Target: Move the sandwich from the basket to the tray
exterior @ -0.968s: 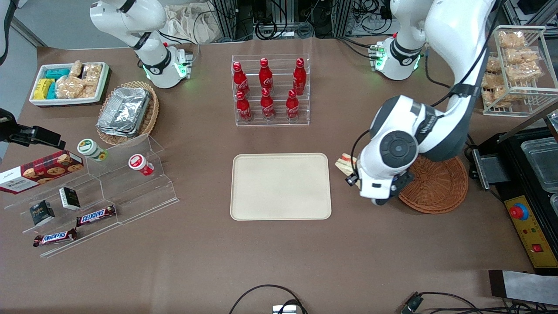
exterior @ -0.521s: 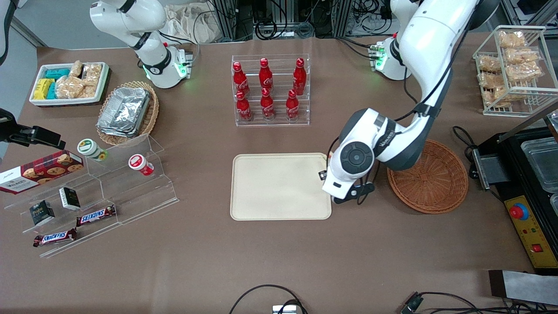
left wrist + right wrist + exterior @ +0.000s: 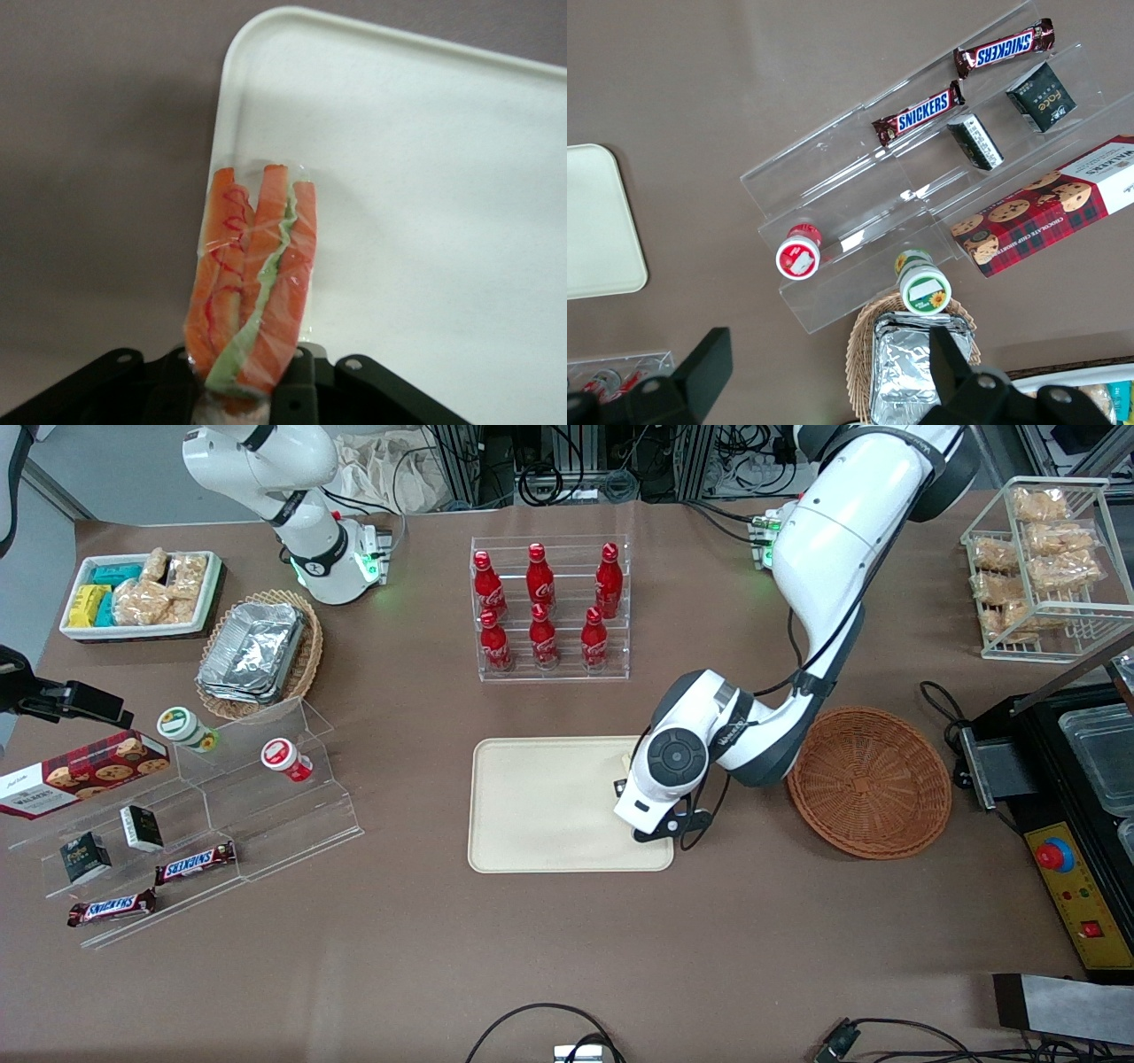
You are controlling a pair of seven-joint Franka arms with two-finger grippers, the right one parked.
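The sandwich, a plastic-wrapped wedge with orange and pale green layers, is held between my gripper's black fingers. My left gripper is shut on it above a corner of the cream tray. In the front view the gripper hangs over the tray at the edge nearest the basket; the wrist hides most of the sandwich, only a pale bit shows. The reddish-brown wicker basket stands empty beside the tray, toward the working arm's end.
A clear rack of red cola bottles stands farther from the front camera than the tray. A clear stepped shelf with snacks and a tan basket of foil containers lie toward the parked arm's end. A wire rack of bagged snacks is near the basket.
My gripper has carried the sandwich from above the basket's edge sideways to above the tray's near-basket edge. The basket now shows fully and is empty.
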